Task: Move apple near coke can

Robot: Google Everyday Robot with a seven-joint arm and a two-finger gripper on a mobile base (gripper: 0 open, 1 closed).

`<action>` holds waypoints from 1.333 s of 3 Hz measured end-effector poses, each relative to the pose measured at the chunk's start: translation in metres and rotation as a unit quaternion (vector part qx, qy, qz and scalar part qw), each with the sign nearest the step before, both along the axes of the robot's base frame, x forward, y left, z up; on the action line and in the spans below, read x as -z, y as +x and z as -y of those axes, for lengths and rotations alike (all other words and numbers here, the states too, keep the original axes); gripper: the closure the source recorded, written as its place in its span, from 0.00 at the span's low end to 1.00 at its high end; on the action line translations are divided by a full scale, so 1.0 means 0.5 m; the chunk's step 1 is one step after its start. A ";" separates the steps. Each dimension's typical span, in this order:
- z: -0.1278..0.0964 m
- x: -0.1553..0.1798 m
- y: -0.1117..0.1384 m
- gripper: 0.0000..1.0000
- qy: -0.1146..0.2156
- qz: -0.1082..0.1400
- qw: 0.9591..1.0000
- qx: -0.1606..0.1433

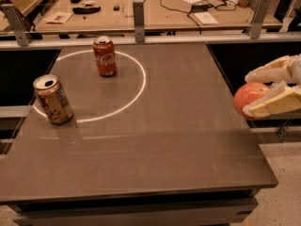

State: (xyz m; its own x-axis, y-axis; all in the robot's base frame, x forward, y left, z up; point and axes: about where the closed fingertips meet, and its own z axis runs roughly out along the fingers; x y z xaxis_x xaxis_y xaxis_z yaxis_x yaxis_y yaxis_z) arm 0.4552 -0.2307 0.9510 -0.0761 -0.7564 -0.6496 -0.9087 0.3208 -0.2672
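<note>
The apple (pixel 248 96), orange-red and round, is held between the two cream fingers of my gripper (pixel 254 92) at the right edge of the view, lifted above the table's right side. One finger (pixel 270 69) lies above the apple and the other (pixel 275 103) below it. The red coke can (pixel 105 56) with white lettering stands upright at the back left of the dark table (pixel 155 140), inside a white circle mark. The apple is far to the right of the can.
A tan-gold can (pixel 53 99) stands upright at the table's left on the circle's edge. A wooden bench (pixel 155 11) with cables and small items runs behind a metal rail. The floor shows at the right.
</note>
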 end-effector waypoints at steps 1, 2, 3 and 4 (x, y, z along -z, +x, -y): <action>-0.012 0.028 0.041 1.00 0.081 -0.031 0.996 0.023; -0.038 0.048 0.084 1.00 0.142 -0.051 0.988 0.023; -0.131 0.052 0.149 1.00 0.203 -0.048 0.978 0.007; -0.131 0.052 0.149 1.00 0.203 -0.048 0.978 0.007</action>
